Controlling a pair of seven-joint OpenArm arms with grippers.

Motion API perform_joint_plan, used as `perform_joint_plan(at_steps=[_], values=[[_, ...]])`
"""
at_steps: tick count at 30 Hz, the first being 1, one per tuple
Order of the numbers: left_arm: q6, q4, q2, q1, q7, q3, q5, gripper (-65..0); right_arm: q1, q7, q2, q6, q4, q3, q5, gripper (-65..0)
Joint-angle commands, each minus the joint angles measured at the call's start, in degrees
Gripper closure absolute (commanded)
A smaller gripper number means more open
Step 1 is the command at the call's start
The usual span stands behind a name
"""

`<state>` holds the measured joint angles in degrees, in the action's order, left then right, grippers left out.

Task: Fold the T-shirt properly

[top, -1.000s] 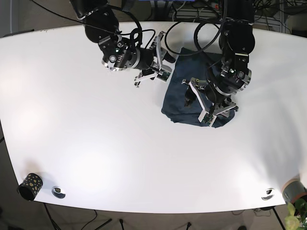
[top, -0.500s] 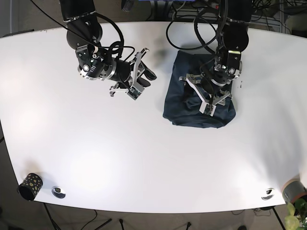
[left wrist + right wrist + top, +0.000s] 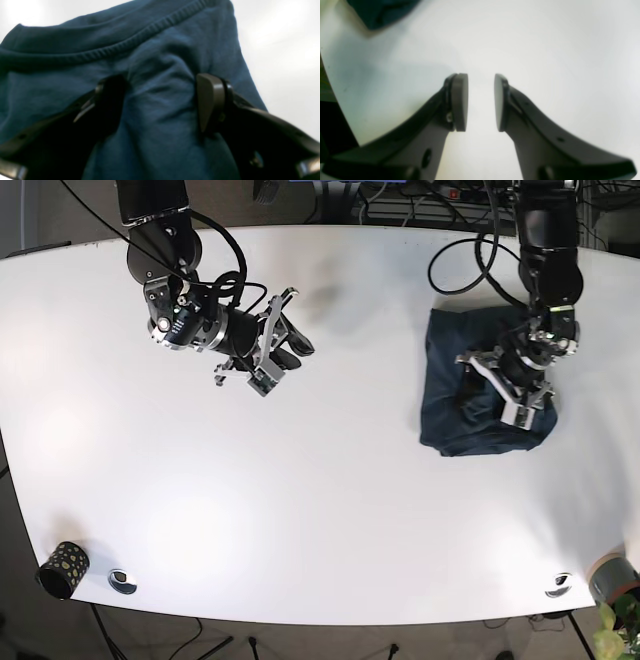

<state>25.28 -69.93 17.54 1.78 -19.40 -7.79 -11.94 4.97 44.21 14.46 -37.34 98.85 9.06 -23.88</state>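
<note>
The dark blue T-shirt (image 3: 470,425) lies as a folded bundle on the right side of the white table (image 3: 330,480). My left gripper (image 3: 500,388) rests on top of it, open. In the left wrist view its fingers (image 3: 208,100) press into the T-shirt (image 3: 160,50), with a ridge of cloth between them and the ribbed collar just beyond. My right gripper (image 3: 278,345) hovers over bare table at the far left, well away from the shirt. It is mostly closed, and nothing sits between the pads of the right gripper (image 3: 481,100). A corner of the shirt (image 3: 382,12) shows at that view's top left.
A black dotted cup (image 3: 62,568) and a small metal disc (image 3: 122,581) sit at the front left corner. Another disc (image 3: 558,585) and a grey cup (image 3: 610,575) are at the front right. The T-shirt lies near the table's right edge.
The T-shirt and my left gripper on it have slid to the right across the table. My right arm has drawn back to the left, away from the shirt.
</note>
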Motion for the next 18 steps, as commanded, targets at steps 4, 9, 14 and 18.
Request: perform_joint_plan(at_steps=[4, 9, 14, 18], values=[[0.5, 9.1, 9.5, -0.9, -10.1, -0.8, 6.6, -41.1, -0.4, -1.3, 0.3, -0.06, 4.1, -0.2, -1.2, -16.0], [3.2, 14.7, 15.9, -1.9, -3.6, -0.8, 6.6, -41.4, 0.0, -1.3, 0.3, -0.06, 4.8, -0.2, -1.2, -16.0], [7.1, 23.5, 23.5, -5.3, 0.9, -0.8, 6.6, -41.4, 0.3, -1.3, 0.4, -0.06, 5.9, -0.1, -1.2, -16.0], [9.2, 29.0, 28.5, -8.3, 3.8, -0.7, 6.7, -41.4, 1.0, -1.3, 0.8, -0.06, 6.3, -0.1, -1.2, -16.0]])
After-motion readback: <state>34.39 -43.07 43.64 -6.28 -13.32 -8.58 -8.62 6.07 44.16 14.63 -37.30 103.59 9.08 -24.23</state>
